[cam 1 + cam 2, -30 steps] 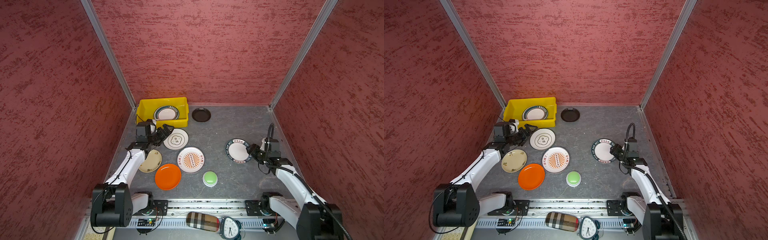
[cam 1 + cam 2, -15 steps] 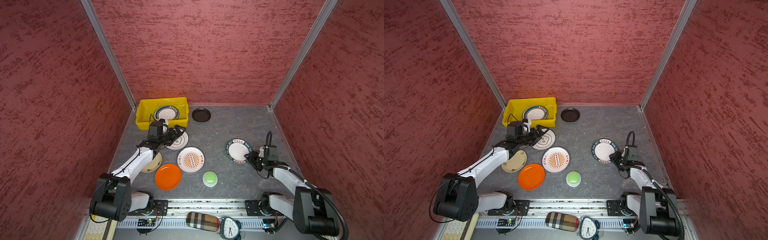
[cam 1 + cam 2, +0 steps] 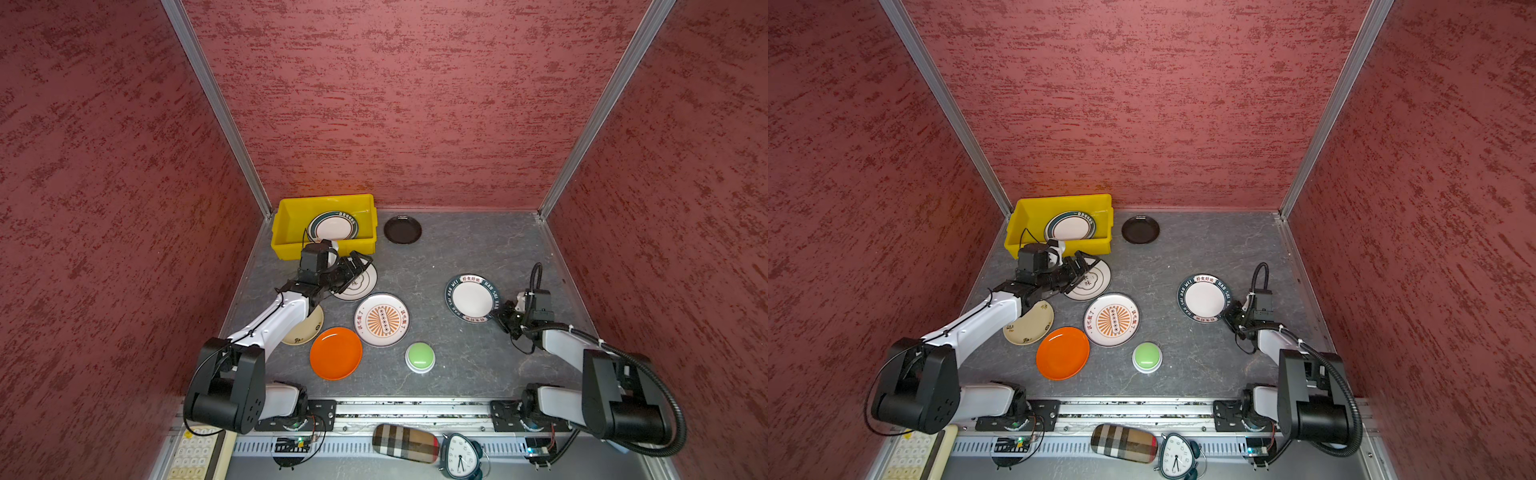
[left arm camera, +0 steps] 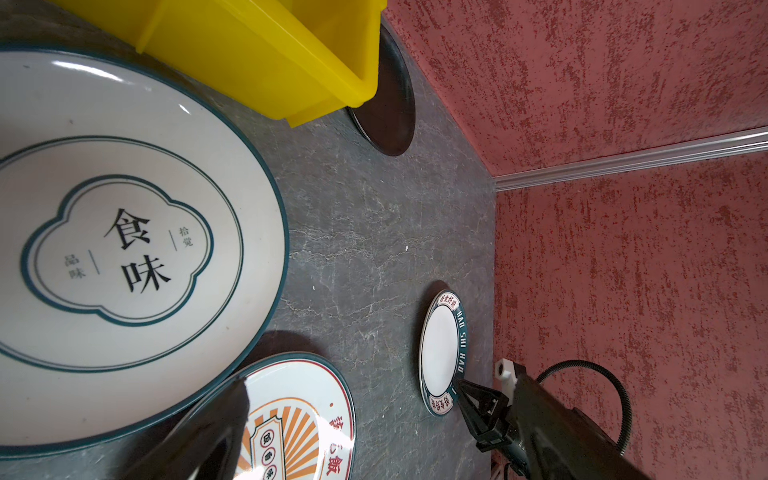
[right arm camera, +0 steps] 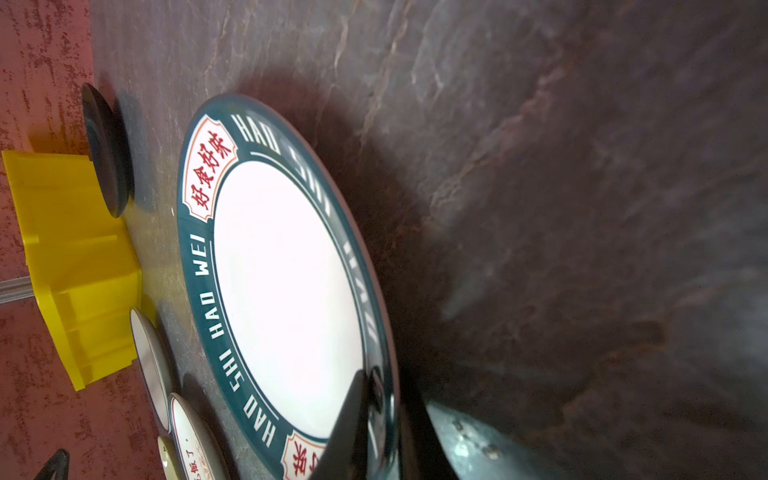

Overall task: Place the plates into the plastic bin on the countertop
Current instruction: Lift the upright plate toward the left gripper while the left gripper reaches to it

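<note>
R gripper (image 5: pixel 386 399): jaws closed on the rim of the green-rim lettered plate (image 3: pixel 471 297), one finger on top and one under, at the plate edge farthest from the plastic bin (image 3: pixel 291 249). Can't tell if that edge is off the countertop (image 3: pixel 478 249). Plate sits well apart from the bin, to its right and nearer the arm bases. R arm: shoulder link upright at its base, forearm sloped low and reaching back toward the bin's side, wrist tilted steeply down toward the surface.

L gripper (image 3: pixel 355 270): jaws spread wide, gripping nothing, well above the cloud-motif plate (image 4: pixel 124 241), which lies just in front of the bin's front wall. L arm: stretched long from its base toward the bin, white forearm crossing over the cream plate (image 3: pixel 309 328), wrist turned so the fingers point away from the bin's left end.

Other plates: one green-rim plate (image 3: pixel 332 226) inside the bin, right half. Black plate (image 3: pixel 402 229) just beside the bin's right end. Sunburst plate (image 3: pixel 381 319) and orange plate (image 3: pixel 336 353) farther out front of the bin.
</note>
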`<state>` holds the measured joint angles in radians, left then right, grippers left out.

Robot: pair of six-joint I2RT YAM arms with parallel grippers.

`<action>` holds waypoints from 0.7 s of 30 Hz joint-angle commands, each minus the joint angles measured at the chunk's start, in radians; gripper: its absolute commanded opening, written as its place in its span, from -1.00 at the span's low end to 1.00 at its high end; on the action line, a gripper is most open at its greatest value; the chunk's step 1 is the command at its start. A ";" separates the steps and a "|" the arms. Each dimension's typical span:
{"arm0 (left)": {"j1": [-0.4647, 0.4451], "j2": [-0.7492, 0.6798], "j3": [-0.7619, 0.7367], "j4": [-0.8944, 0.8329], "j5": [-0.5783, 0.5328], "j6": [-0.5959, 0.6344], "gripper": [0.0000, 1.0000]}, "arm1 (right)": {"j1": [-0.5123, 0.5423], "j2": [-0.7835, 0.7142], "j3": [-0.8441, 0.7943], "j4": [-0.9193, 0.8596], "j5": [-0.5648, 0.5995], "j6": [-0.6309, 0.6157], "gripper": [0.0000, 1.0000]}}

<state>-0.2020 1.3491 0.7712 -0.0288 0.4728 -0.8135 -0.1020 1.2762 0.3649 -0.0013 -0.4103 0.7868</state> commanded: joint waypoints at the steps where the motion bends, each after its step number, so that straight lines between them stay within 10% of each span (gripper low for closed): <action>1: -0.004 0.029 0.024 0.010 0.016 0.002 0.99 | -0.004 -0.007 -0.002 0.034 -0.003 0.004 -0.80; 21: -0.066 0.158 0.141 -0.051 0.063 0.097 0.99 | 0.003 -0.160 0.046 0.254 -0.278 0.312 -1.00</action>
<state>-0.2558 1.4933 0.8829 -0.0597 0.5201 -0.7650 -0.1028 1.1381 0.3687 0.1360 -0.6075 1.0203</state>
